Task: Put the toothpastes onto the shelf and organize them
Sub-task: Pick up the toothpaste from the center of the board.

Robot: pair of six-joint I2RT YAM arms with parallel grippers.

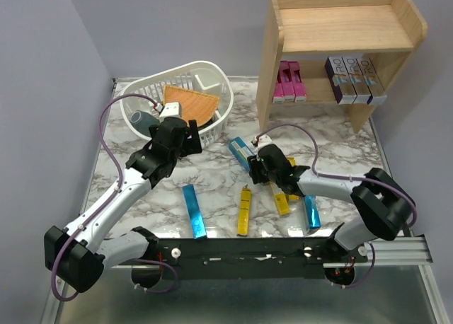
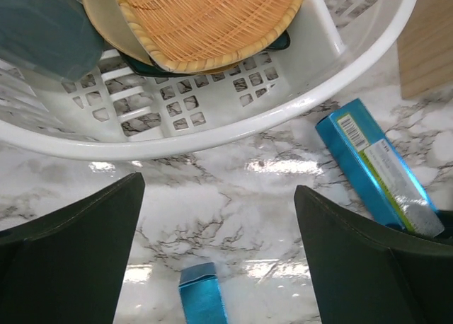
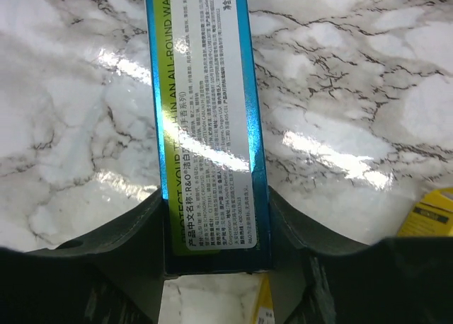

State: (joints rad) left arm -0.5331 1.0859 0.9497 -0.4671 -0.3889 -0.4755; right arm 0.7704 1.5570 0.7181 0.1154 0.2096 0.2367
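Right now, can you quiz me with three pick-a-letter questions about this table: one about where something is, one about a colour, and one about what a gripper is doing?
1. Where are the pink cartons?
A) in the white basket
B) on the lower tier of the shelf
C) on the table by the arms

2. What colour is the carton between the fingers of the right gripper?
A) yellow
B) pink
C) blue

3. How is the left gripper?
A) wide open, holding nothing
B) shut on a yellow carton
C) shut on a pink carton

Answers:
1 B, they sit at the left of the lower tier.
2 C, the right wrist view shows the blue carton between its fingers.
3 A, its fingers stand far apart with nothing gripped.
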